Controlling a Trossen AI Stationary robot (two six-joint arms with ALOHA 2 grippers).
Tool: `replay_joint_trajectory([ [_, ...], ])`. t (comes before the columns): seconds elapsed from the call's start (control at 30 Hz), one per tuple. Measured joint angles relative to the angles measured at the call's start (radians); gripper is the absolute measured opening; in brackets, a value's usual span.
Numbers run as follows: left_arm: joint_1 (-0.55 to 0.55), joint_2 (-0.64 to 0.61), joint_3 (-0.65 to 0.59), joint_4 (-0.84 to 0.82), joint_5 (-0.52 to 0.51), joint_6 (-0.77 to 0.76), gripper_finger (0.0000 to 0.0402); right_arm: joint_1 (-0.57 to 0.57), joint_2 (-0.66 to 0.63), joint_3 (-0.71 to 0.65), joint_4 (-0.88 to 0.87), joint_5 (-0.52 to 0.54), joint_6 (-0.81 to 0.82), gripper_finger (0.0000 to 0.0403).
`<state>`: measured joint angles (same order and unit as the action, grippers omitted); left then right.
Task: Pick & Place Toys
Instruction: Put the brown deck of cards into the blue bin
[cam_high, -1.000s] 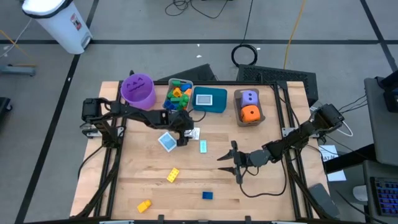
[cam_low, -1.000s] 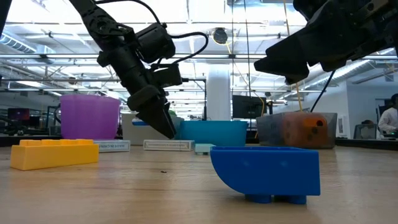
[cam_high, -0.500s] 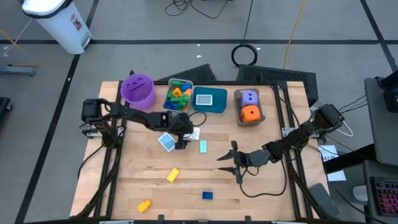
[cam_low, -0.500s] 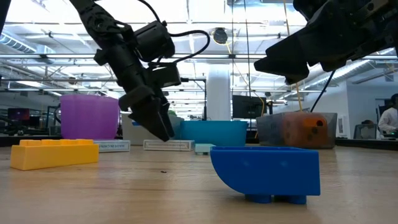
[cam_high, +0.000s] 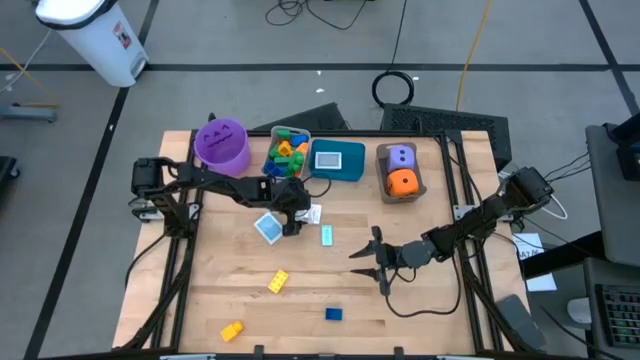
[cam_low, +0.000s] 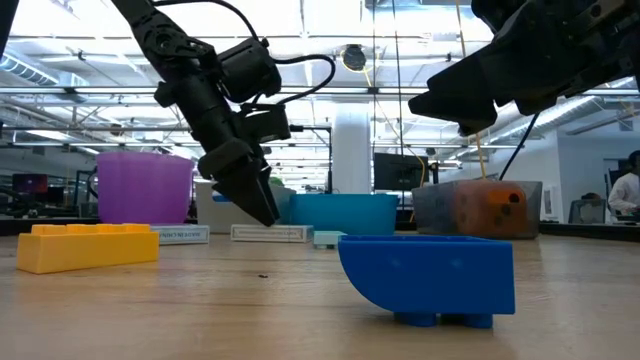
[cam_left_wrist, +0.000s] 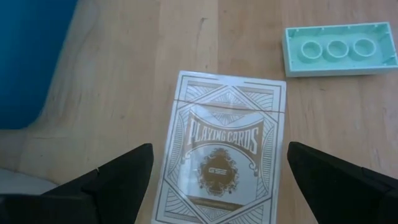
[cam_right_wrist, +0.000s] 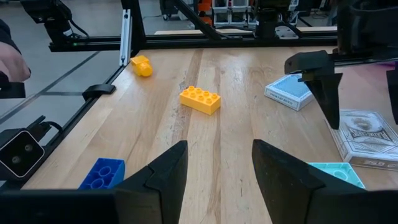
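Observation:
A white playing-card box (cam_left_wrist: 221, 146) lies flat on the wooden table, with my left gripper (cam_left_wrist: 221, 186) open over it and one finger on either side, touching nothing. The high view shows this gripper (cam_high: 293, 216) near the table's middle, between the white box (cam_high: 313, 214) and a blue card box (cam_high: 267, 228). A mint brick (cam_left_wrist: 339, 50) lies upside down just past the white box. My right gripper (cam_high: 370, 258) hovers open and holds nothing, right of centre. A yellow brick (cam_high: 279, 282), a yellow piece (cam_high: 231, 330) and a blue brick (cam_high: 333, 314) lie toward the near edge.
Along the far edge stand a purple bucket (cam_high: 221, 145), a grey bin (cam_high: 287, 152) with several bricks, a teal bin (cam_high: 337, 161) and a brown bin (cam_high: 401, 172) holding a purple and an orange die. Mostly bare wood lies between the two grippers and the near edge.

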<state>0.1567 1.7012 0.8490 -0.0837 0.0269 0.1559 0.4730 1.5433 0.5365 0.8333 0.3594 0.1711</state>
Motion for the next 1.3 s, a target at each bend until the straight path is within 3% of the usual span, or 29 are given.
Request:
replay_joint_trajectory([
  [0.8, 0.000, 0.085, 0.000, 0.087, 0.034, 0.026, 0.0376, 0.000, 0.000, -0.001, 0.001, -0.002, 0.000, 0.0171],
  [1.07, 0.000, 0.085, 0.000, 0.089, 0.035, 0.025, 0.0311, 0.000, 0.000, -0.001, 0.001, -0.001, 0.000, 0.0171],
  [1.3, -0.018, 0.043, -0.002, 0.095, 0.028, 0.025, 0.0310, 0.000, 0.000, -0.001, 0.001, 0.001, -0.018, 0.0171],
])
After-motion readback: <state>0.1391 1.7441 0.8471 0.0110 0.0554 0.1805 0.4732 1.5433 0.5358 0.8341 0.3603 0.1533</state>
